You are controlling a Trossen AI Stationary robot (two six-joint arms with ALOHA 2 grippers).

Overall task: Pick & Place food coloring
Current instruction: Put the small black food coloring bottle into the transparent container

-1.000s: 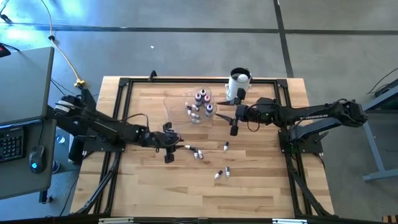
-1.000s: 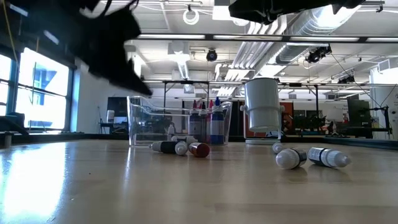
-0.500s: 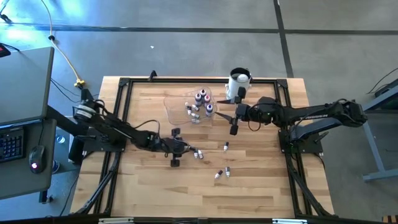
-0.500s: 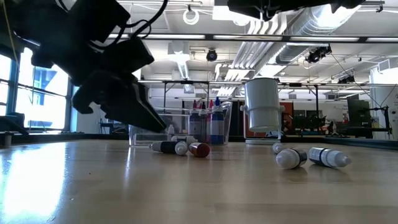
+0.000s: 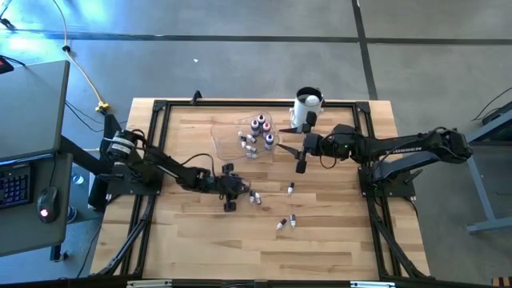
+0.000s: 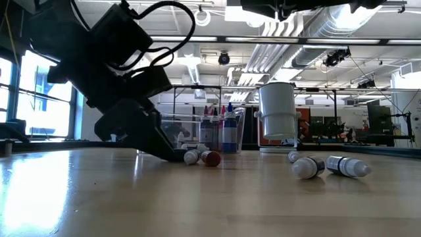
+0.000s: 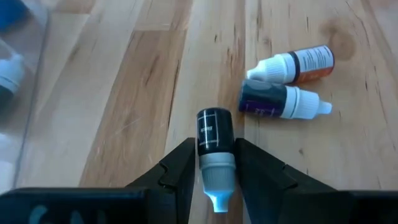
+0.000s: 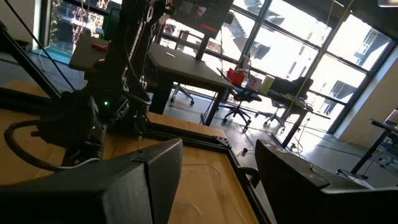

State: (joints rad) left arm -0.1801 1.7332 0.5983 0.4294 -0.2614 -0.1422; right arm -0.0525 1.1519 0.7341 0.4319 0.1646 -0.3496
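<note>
Pinching one dark little bottle (image 7: 214, 149) on the worktop (image 5: 336, 240) with my left jaws (image 7: 211, 180), I see some in the clear box (image 5: 228, 132), several more lying loose, right jaws (image 5: 302, 156) spread.

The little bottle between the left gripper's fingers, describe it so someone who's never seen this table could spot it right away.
Start at the wooden table and follow the left arm to the left gripper, low near the middle. Between its fingers lies a small food coloring bottle: black label, whitish neck, pale blue tip. Its two neighbours lie free beside it, one orange-labelled, one dark purple.
</note>
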